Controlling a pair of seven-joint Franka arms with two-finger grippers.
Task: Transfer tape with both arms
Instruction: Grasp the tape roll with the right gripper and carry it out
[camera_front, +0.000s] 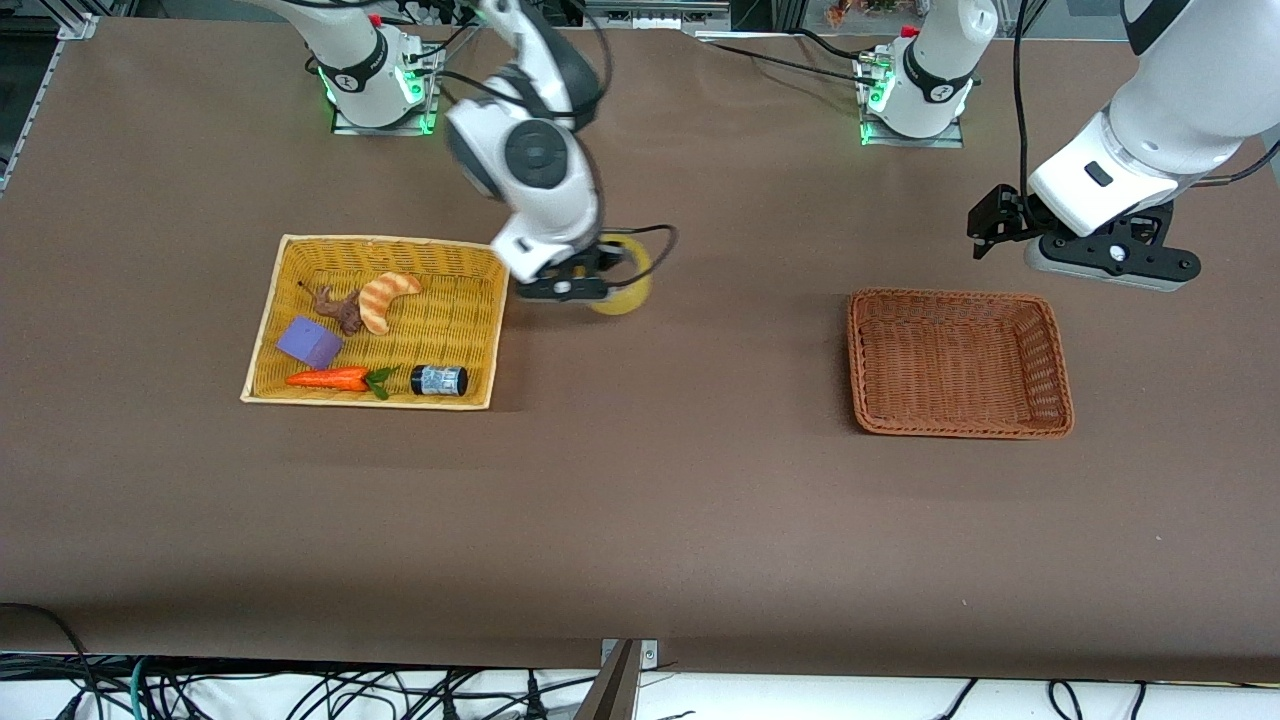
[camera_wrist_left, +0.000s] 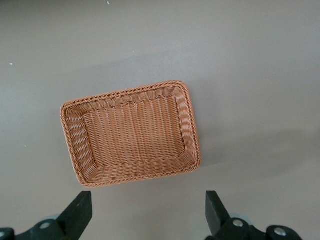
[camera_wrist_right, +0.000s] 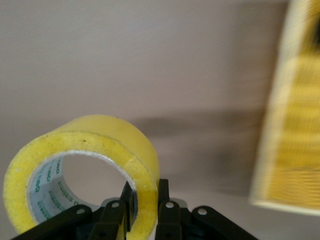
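The tape (camera_front: 626, 282) is a yellow roll with a grey-white inner core, held in the air by my right gripper (camera_front: 590, 275) just beside the yellow basket (camera_front: 300, 258), over the bare table. In the right wrist view the tape (camera_wrist_right: 95, 150) has one finger inside the ring and one outside, pinching its wall; my right gripper (camera_wrist_right: 145, 200) is shut on it. My left gripper (camera_front: 985, 225) hangs open and empty above the table past the brown basket (camera_front: 960, 362). In the left wrist view my left gripper (camera_wrist_left: 147, 212) is spread wide over bare table beside the brown basket (camera_wrist_left: 131, 131).
The yellow basket holds an orange striped croissant toy (camera_front: 386, 298), a brown figure (camera_front: 338, 308), a purple block (camera_front: 309, 342), a toy carrot (camera_front: 335, 379) and a small black jar (camera_front: 439, 380). The brown basket is empty. A blurred part of the yellow basket (camera_wrist_right: 295, 125) shows in the right wrist view.
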